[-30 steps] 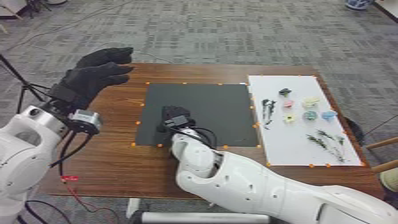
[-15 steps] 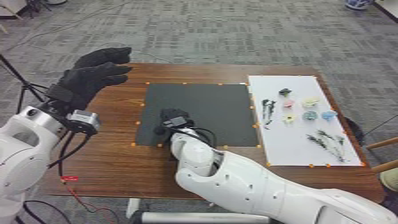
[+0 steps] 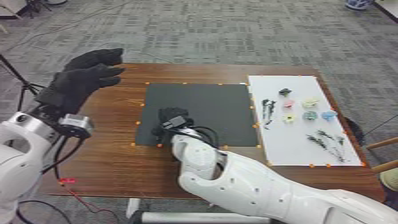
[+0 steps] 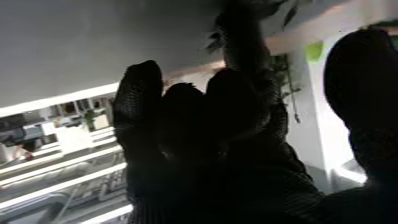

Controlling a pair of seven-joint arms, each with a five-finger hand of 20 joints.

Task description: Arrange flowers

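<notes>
My left hand is raised at the left of the head view, over the table's left edge, its fingers loosely straight. In that view my right hand is low over the left part of the dark mat. In the right wrist view my right hand has its thumb apart from the fingers; dark leaves and a thin green sprig show beside them, contact unclear. On the white board lie dark stems, green sprigs, a pink flower, yellow flowers and blue flowers.
The white board lies along the right side of the wooden table, with orange markers round it and the mat. My right forearm crosses the near edge of the table. Cables hang from both wrists.
My left hand has drawn back a little to the left. My right hand has shifted slightly to the left and nearer over the mat. The flowers on the board have not moved.
</notes>
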